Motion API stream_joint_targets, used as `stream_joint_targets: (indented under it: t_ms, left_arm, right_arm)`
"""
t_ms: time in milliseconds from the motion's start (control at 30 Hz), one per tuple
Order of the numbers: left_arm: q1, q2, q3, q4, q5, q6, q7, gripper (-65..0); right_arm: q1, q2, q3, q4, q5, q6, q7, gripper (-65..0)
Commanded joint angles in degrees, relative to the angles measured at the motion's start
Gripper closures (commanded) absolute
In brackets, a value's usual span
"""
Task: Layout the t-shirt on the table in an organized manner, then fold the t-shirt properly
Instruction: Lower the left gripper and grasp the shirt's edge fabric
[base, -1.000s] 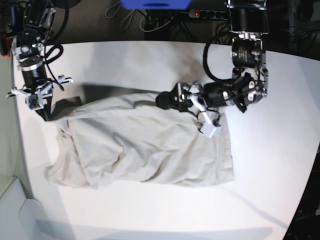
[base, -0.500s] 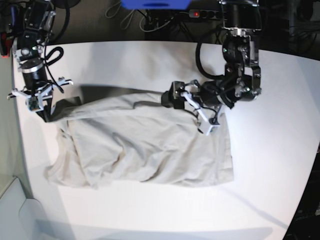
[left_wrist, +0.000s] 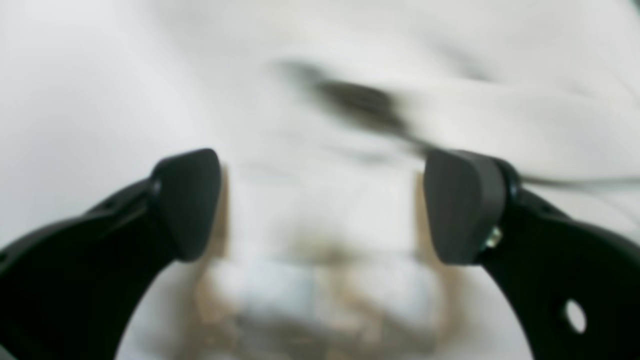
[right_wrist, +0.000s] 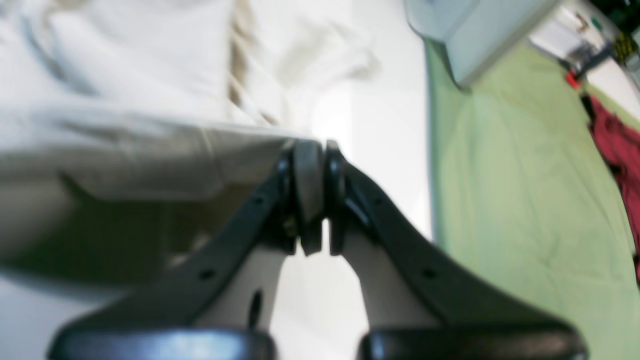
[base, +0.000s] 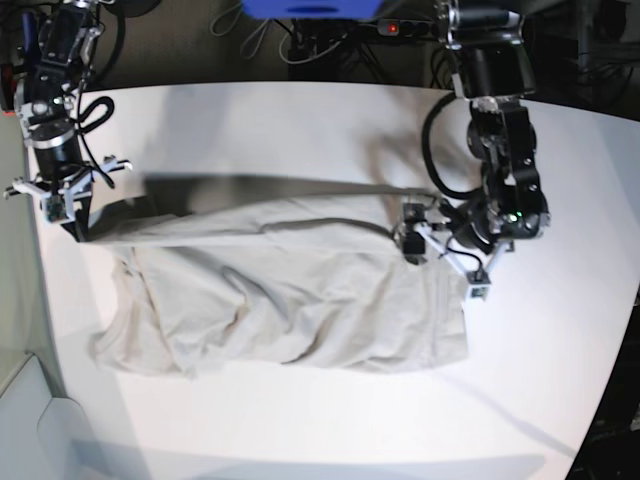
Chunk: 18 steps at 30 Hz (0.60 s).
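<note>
The light grey-beige t-shirt (base: 290, 300) lies rumpled across the white table (base: 300, 120), its far edge pulled into a taut line. My right gripper (base: 78, 222) is at the shirt's far left corner, shut on that edge and holding it raised off the table. In the right wrist view the right gripper (right_wrist: 312, 192) pinches the cloth (right_wrist: 125, 145), which stretches away to the left. My left gripper (base: 445, 265) hovers open over the shirt's right end. The left wrist view shows the left gripper (left_wrist: 325, 205) spread wide above blurred cloth (left_wrist: 320, 125), nothing between the fingers.
A power strip with cables (base: 400, 28) and a blue object (base: 310, 8) sit beyond the table's curved far edge. Left of the table is green floor (right_wrist: 525, 175) with a pale grey box (right_wrist: 475, 30) and something red (right_wrist: 615, 145).
My left gripper has moved right, from the shirt's upper middle to its right end, staying open. The shirt's far edge has been drawn straighter. My right gripper barely moved, still holding the corner.
</note>
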Motion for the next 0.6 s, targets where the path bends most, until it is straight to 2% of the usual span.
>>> stream_joint_targets:
  t_ms: [0,200,267,333,500,567]
  left_arm:
    - [-1.75,-0.81,0.19,-0.25,-0.97,0.04,-1.15,-63.1]
    - [-2.72,-7.05,-0.16,-2.72,-1.05,-0.14,-3.61,-63.1]
    - [-2.98,-8.28,-3.24,-2.28,-1.84,-0.31,-2.9,-63.1]
    - [-3.33,-8.81,-6.4,0.27,-5.19,-0.4,-1.59,-63.1]
    - [-2.28,-8.11,-8.16,8.36,-17.14,-0.31,7.12,-63.1]
    - [-0.17,-4.77,-6.84,12.49,-22.33,0.13,9.05,-63.2]
  right_arm:
    - [0.41,1.2,1.04,1.02,1.12,-0.52,1.88,0.0]
    - [0.41,2.08,2.36,1.02,1.12,-0.52,1.88,0.0]
    - [0.41,2.08,2.36,1.02,1.12,-0.52,1.88,0.0]
    - [0.32,1.99,2.36,1.11,1.12,-0.52,1.88,0.0]
    - [0.06,1.38,1.92,1.11,1.12,-0.52,1.88,0.0]
    - [0.06,0.41,1.92,1.37,1.12,-0.52,1.88,0.0]
